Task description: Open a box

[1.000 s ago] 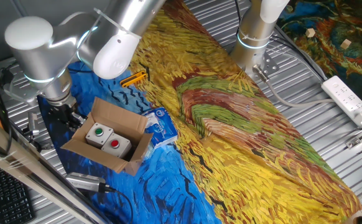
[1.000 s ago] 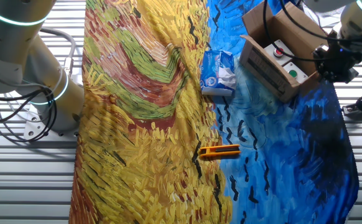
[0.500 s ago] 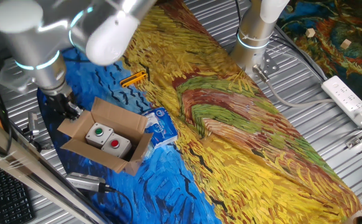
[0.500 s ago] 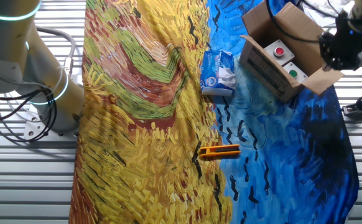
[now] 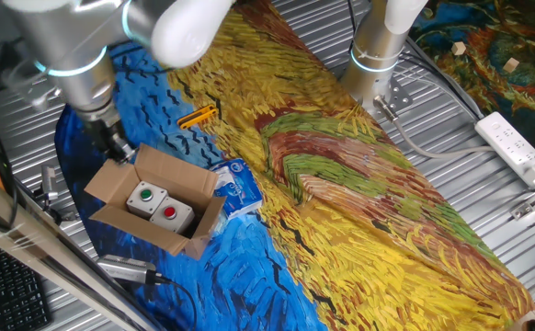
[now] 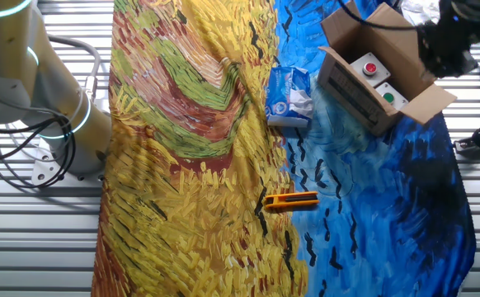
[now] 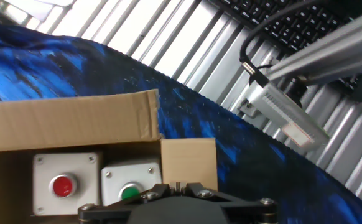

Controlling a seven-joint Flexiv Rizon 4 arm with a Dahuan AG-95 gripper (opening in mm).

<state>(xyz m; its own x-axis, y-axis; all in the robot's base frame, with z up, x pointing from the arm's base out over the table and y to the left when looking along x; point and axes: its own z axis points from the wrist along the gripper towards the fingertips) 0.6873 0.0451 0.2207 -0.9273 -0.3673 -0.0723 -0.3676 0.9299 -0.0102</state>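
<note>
Above the open box (image 5: 157, 204), claw (image 5: 118, 149) hovering at the far-left flap; fingers pressed together.

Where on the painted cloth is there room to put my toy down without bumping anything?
The big yellow part of the cloth is bare, from the blue packet across to the far arm's base. There's a smaller blue patch between the orange tool and the cloth's edge. It's crowded around the box, where the claw and packet sit close.
</note>
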